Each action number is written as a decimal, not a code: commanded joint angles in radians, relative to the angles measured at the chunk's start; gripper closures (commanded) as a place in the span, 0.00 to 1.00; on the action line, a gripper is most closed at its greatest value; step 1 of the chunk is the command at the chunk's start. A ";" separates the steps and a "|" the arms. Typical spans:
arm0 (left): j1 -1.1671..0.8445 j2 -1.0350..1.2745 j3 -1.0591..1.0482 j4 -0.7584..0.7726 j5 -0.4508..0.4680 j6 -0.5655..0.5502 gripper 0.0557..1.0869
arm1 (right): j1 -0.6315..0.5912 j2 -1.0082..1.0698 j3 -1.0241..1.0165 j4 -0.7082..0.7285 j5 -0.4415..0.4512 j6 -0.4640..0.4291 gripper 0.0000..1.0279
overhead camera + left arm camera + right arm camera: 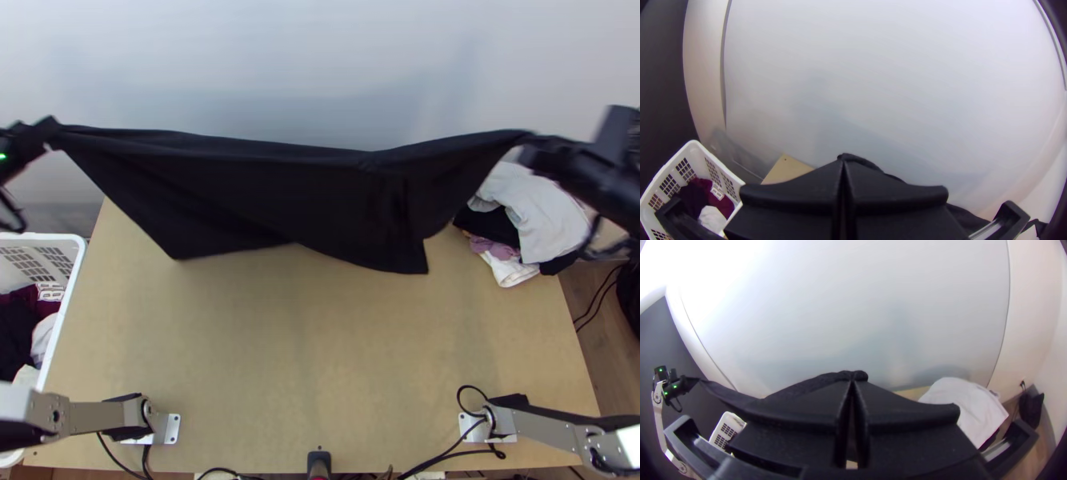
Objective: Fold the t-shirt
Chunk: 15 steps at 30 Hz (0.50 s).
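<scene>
While the black t-shirt [296,192] hangs across the table's [304,344] far side, left gripper [843,162] and right gripper [853,377] clamp it closed-fingered, 1 at each end; lower evenly, tension on, lay it smooth!

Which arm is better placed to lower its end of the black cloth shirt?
Left, probably: the right gripper holds the shirt near the pile of white and dark clothes, which could interfere.

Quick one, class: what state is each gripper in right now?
Left gripper: closed, holding one upper corner of the black t-shirt.
Right gripper: closed, holding the opposite upper corner.
</scene>
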 commanded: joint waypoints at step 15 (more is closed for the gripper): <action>0.020 -0.449 0.181 0.090 0.046 0.140 0.96 | -0.116 -0.359 0.155 0.002 0.152 -0.309 0.97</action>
